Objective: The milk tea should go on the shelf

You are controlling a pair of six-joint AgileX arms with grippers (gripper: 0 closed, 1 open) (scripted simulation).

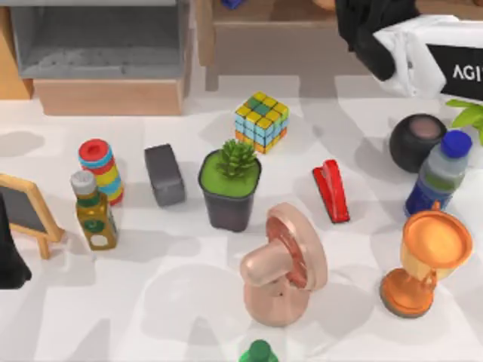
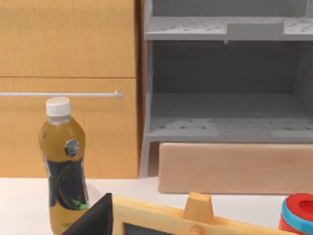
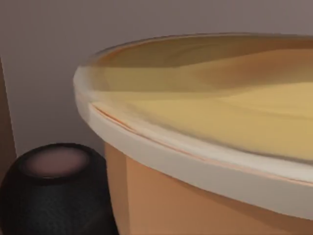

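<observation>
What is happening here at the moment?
The right gripper is over the shelf at the back right of the table. Its wrist camera sees the milk tea very close, beside a black speaker. I cannot tell whether the cup is held or set down. The left gripper is parked at the table's left edge.

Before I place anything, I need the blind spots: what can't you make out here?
Milk tea cup: right wrist view, cropped by the frame; support unseen.
Shelf: top view, cut by upper edge, partly covered by right gripper.
Green-capped thing: top view, cut by bottom edge.
Left arm: top view, cut by left edge.
</observation>
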